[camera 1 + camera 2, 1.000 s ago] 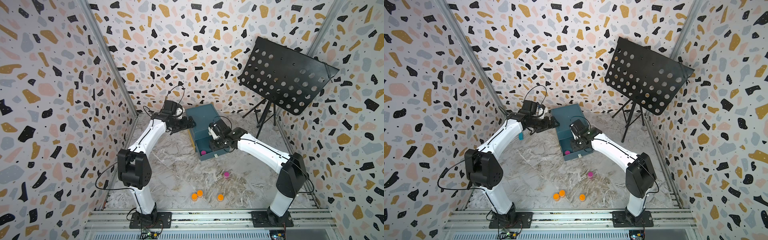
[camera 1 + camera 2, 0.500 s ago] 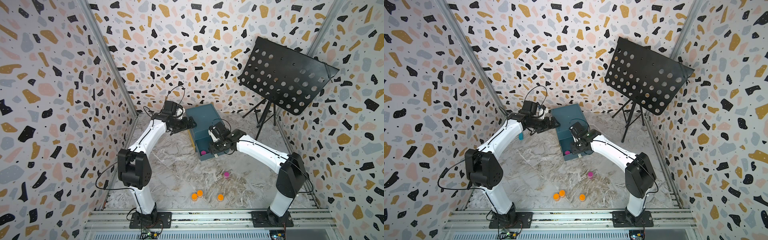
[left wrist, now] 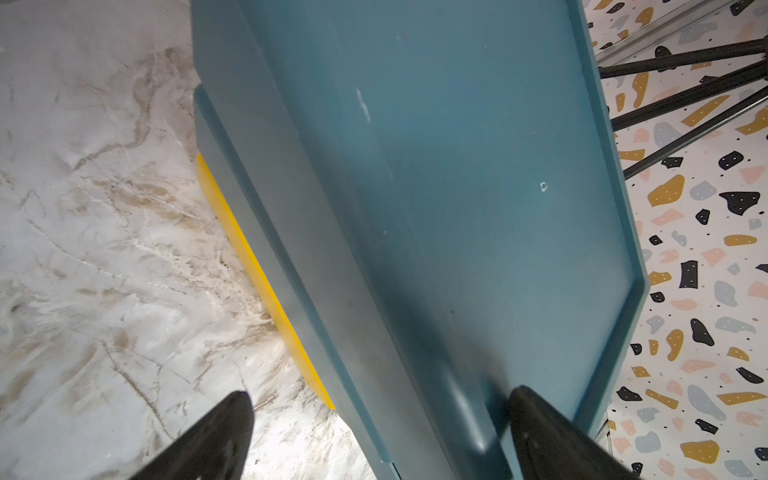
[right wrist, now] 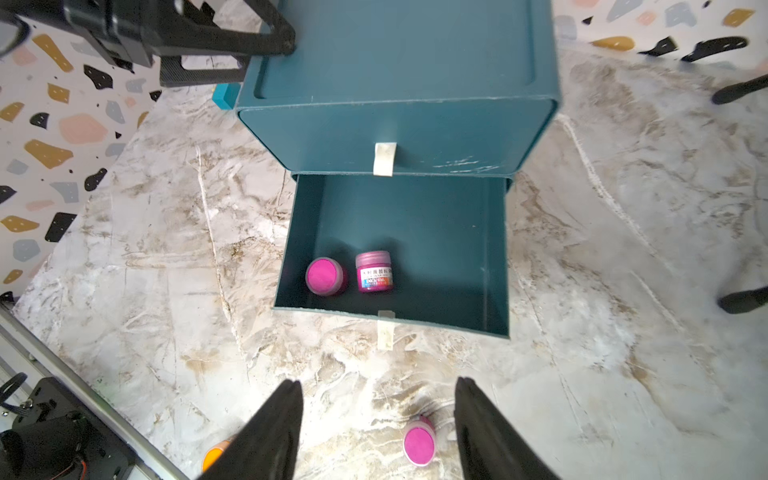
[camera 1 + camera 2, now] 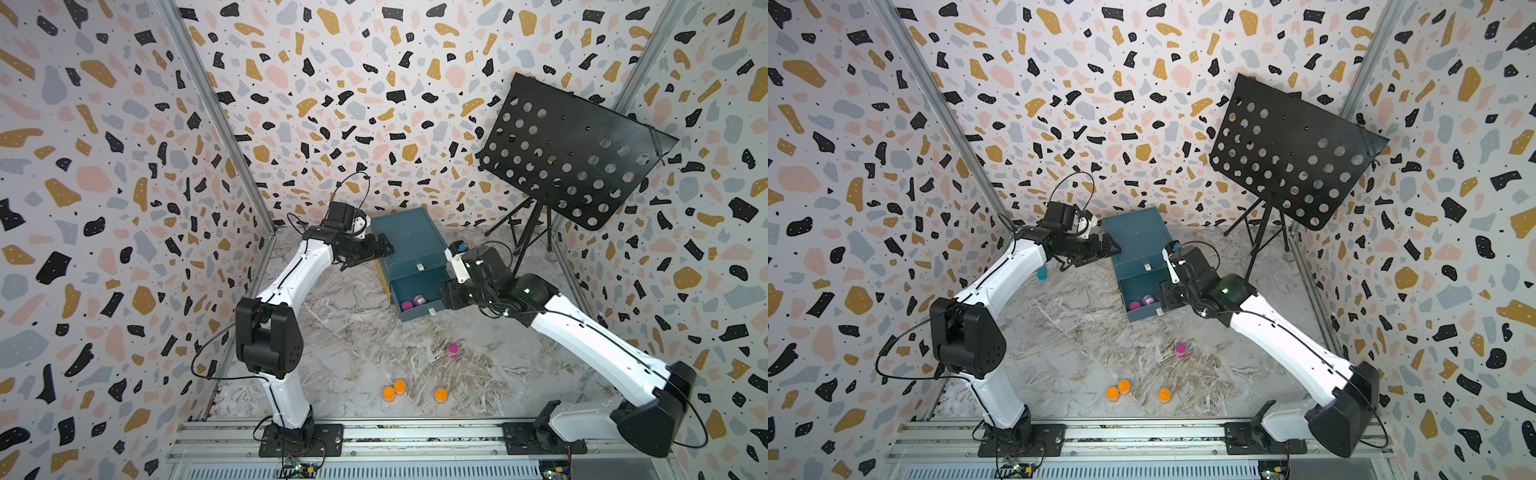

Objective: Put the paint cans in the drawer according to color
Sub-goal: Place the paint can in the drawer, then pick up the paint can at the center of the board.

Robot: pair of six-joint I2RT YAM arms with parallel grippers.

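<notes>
Terrazzo-print walls (image 5: 374, 104), marbled floor (image 5: 353, 353), blk perforated music stand (image 5: 573, 153) at rear.

**Drawer box** (image 5: 409, 239): teal, cube-shaped, with a yellow edge (image 3: 257, 270) low on one side. It stands upright on the marbled bench near the back wall. The upper front is shut and its white tab (image 4: 385, 159) hangs down.

**Open drawer** (image 4: 496, 257): the level below, pulled well out, with its own tab (image 4: 385, 328) on the front wall.

**Contents:** two jars near the front wall, toward one corner, just beside each other.
- First magenta jar (image 4: 326, 275) shows its top.
- Second magenta jar (image 4: 374, 274) lies on its side, label up.

**Outside the drawer:**
- Third magenta jar (image 5: 452, 349) stands on the bench in front of the drawer, well apart from it.
- First orange jar (image 5: 389, 393) and second orange jar (image 5: 400, 386) stand just beside each other near the front edge.
- Third orange jar (image 5: 440, 395) stands near them, apart.
</notes>
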